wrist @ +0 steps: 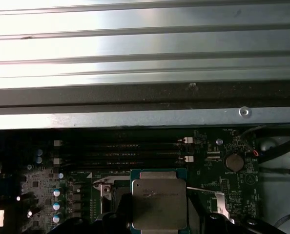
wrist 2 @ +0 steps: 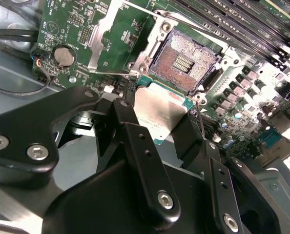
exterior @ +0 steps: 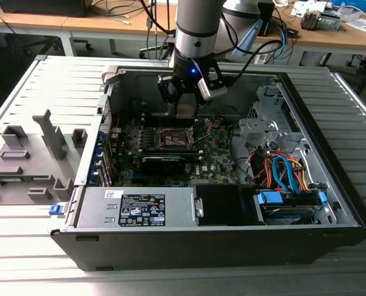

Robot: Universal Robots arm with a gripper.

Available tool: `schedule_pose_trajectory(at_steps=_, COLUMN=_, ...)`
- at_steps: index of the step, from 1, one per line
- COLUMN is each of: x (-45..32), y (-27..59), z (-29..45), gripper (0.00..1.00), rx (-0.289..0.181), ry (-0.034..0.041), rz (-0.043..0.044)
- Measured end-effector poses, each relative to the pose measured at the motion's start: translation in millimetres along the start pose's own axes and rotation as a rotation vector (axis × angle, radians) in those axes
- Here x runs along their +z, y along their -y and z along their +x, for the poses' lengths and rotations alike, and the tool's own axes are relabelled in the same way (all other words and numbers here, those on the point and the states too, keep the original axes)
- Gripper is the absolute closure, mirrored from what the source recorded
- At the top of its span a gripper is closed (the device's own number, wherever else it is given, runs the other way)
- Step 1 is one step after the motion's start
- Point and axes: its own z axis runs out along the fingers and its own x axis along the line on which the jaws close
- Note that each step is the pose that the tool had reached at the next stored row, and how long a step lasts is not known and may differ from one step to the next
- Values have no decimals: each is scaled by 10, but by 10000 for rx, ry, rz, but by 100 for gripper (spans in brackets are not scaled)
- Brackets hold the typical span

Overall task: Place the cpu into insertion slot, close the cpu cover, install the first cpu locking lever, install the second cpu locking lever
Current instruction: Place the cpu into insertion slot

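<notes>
Open computer case (exterior: 170,248) | one gripper (wrist 2: 158,122) clamping one cpu (wrist 2: 157,108) | one insertion slot (wrist 2: 184,61) uncovered

Bench notes: my worktable (exterior: 35,246) is a grey ribbed metal top that fills the near ground and runs out to both sides. Light glares pale off its slats, strongest toward the exterior view's left. A grey moulded fixture block (exterior: 29,160) sits on it at the exterior view's left. On the far side are wooden desks (exterior: 109,28) on white legs (exterior: 68,44), with loose cables (exterior: 118,9) on top and paper clutter (exterior: 321,15) at the far right. The floor (exterior: 4,68) beneath is dark.
</notes>
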Motion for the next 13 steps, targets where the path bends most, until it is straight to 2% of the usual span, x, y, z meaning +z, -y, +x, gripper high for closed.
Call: schedule_pose_trajectory(at_steps=13, x=57, y=5, z=0, gripper=46, rx=0, ry=0, rz=0)
